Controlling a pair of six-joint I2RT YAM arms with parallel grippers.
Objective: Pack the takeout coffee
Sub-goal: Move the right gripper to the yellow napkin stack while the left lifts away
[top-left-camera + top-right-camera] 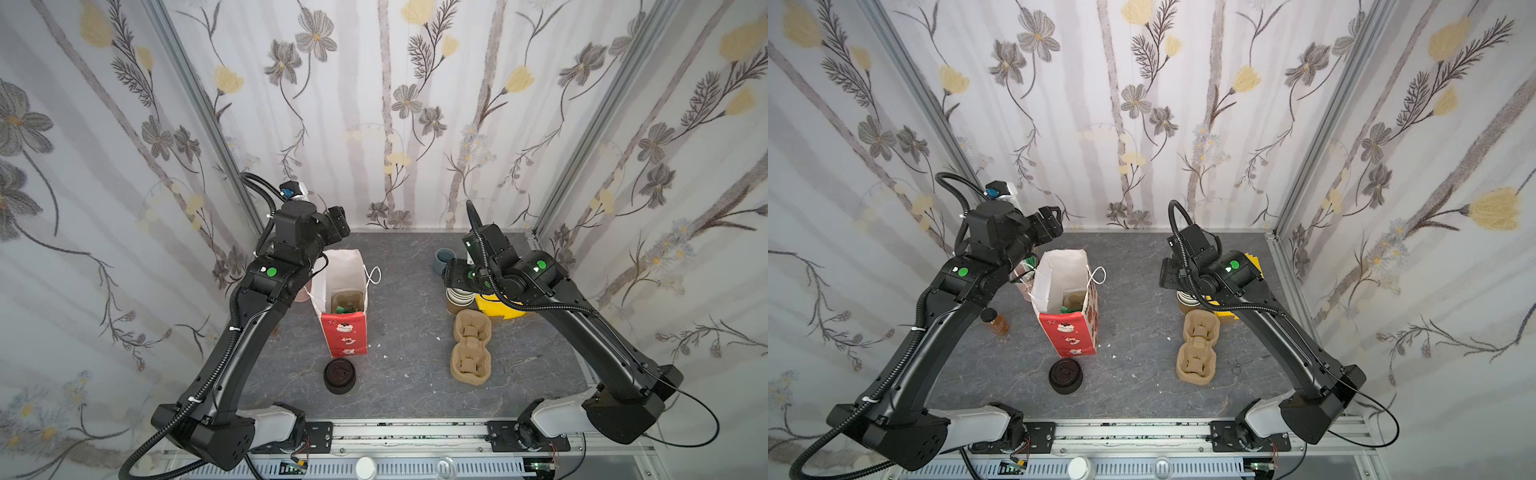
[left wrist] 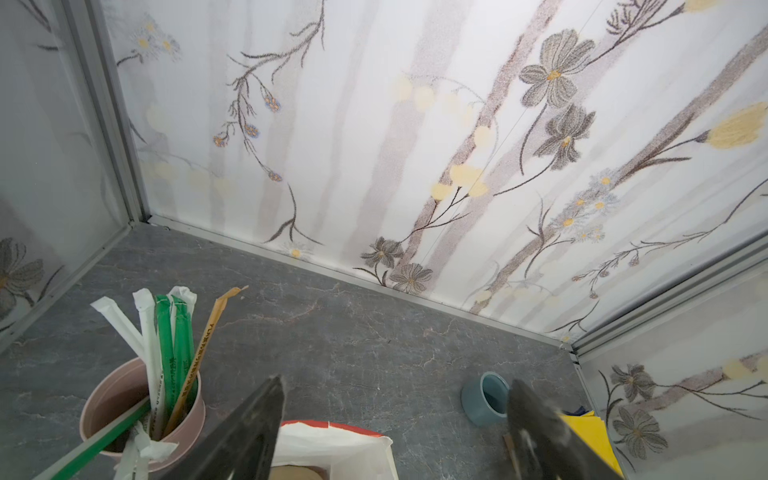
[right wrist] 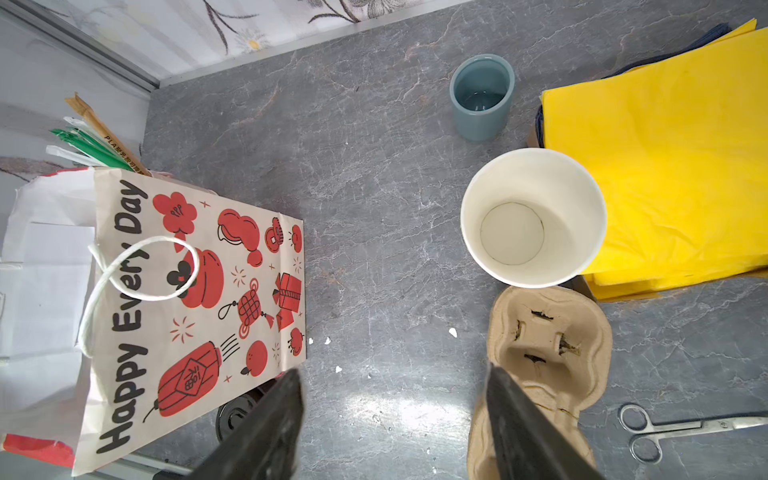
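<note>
The coffee (image 1: pixel 995 322) stands on the table (image 1: pixel 1142 299), behind and below the left claw (image 2: pixel 395 382), tucked under that arm's elbow. That claw hangs spread wide and empty over the far rim of the bag (image 1: pixel 344 332). It should probably draw back, grip the cup's side beneath the lid, and lower it in level. The right claw (image 3: pixel 392 372) hovers with its jaws apart, empty, the bag off to its side.

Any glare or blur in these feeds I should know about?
Right wrist view: a glare patch on the table between the fingers of the open right gripper, which look soft, close to the lens. Left wrist view: left gripper fingers equally blurred, wall behind sharp. Both top views: even light, corner posts splayed by the wide angle.
</note>
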